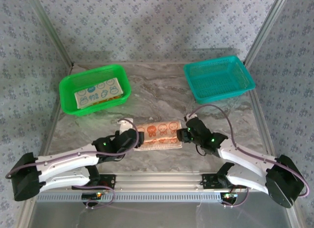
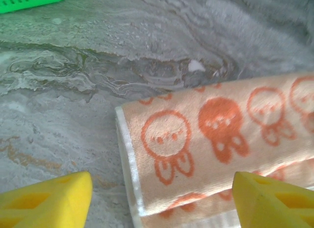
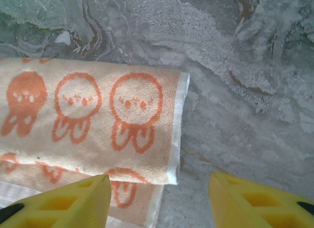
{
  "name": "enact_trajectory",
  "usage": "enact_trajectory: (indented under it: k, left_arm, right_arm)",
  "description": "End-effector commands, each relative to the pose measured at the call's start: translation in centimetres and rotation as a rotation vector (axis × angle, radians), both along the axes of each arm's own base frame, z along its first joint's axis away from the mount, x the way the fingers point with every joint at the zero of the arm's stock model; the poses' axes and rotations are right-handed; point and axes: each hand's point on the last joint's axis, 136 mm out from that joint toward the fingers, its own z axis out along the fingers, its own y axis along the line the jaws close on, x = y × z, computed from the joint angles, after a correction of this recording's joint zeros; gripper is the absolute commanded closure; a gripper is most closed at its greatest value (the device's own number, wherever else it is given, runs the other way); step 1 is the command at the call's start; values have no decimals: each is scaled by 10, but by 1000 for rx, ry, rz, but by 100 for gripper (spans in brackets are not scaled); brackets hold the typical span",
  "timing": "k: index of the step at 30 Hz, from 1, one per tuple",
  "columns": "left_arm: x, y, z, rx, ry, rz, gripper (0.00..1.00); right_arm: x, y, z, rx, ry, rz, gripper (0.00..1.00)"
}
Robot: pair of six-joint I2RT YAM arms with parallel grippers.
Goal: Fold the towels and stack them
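- The peach towel (image 1: 158, 135) with orange bunny prints lies at the centre of the desk (image 1: 162, 90). It is doubled lengthwise into a strip running from 9 to 3 o'clock.
- The left pincer (image 1: 139, 138) sits at the strip's 9 o'clock end with its yellow fingers (image 2: 54, 198) spread, gripping nothing. The towel's hemmed end lies between and below them.
- The right pincer (image 1: 182, 134) sits at the 3 o'clock end, likewise spread and empty over that corner.
- The wrist views show the lower layer peeking out past the upper one along the near edge, so the fold is not quite flush.
- The step in hand looks like both pincers working the long near edge together. To do it well, each pincer should bite both layers at its end, not just the top one.
- Lift only a little, and move both ends together, one pincer at each, so the strip does not slide.
- A teal bunny towel (image 1: 98, 93) already rests folded in the green basket (image 1: 68, 85) at 10 o'clock, probably the stack's place.
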Motion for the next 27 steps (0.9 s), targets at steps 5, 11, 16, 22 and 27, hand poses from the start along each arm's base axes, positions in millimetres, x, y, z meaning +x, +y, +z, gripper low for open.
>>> enact_trajectory:
  k: [5, 11, 16, 22, 27]
  left_arm:
    - [-15, 16, -9, -163, 307, 173, 40]
    - [-22, 8, -37, -226, 492, 280, 58]
    - [-20, 3, -56, -223, 570, 329, 63]
    - [-17, 5, -67, -231, 595, 376, 62]
    - [-11, 4, -69, -241, 593, 379, 62]
  right_arm:
    - [-5, 1, -8, 125, 293, -122, 51]
    - [-1, -3, -16, 183, 372, -121, 53]
    - [6, -5, -27, 178, 405, -90, 56]
    - [15, -4, -39, 198, 451, -99, 60]
    - [24, 1, -43, 225, 457, -96, 59]
